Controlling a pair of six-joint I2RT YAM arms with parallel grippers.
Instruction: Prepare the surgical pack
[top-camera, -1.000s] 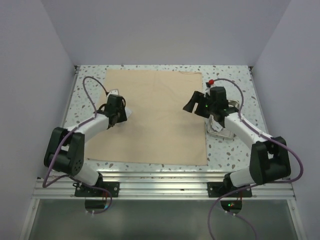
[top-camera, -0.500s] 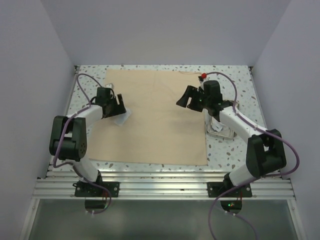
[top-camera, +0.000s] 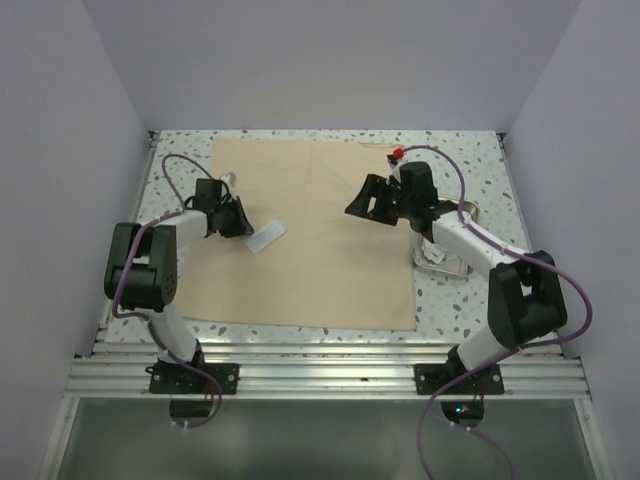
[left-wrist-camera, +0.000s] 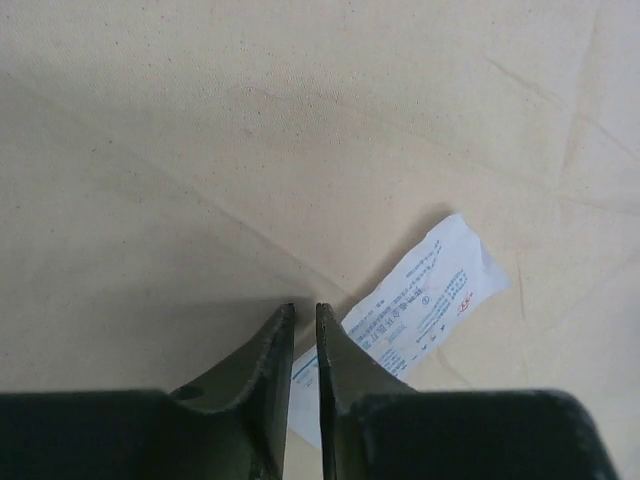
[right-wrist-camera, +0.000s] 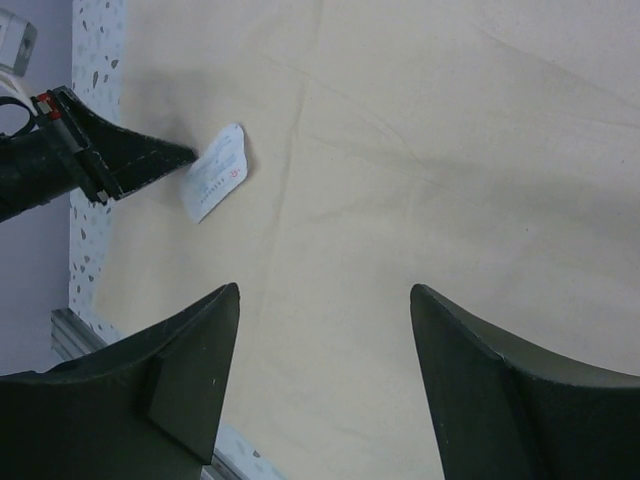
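Gauze packet (top-camera: 266, 237) lies left of centre on cloth (top-camera: 330, 270) | left claw (left-wrist-camera: 304, 310) together, empty, just beside it | right claw (right-wrist-camera: 325, 295) apart, upper right | best you lift the left straight up, not dragging the packet.

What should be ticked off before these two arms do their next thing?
1. Cloth sheet spread flat on the table: ok.
2. Gauze packet lying on the cloth sheet: ok.
3. Left gripper clear of the gauze packet: cannot tell; the jaws are almost shut with nothing seen between them, but the packet's near end is hidden behind a finger.
4. Right gripper open and empty above the sheet: ok.
5. Clear tray ready, contents in place: cannot tell; the right arm covers most of it.
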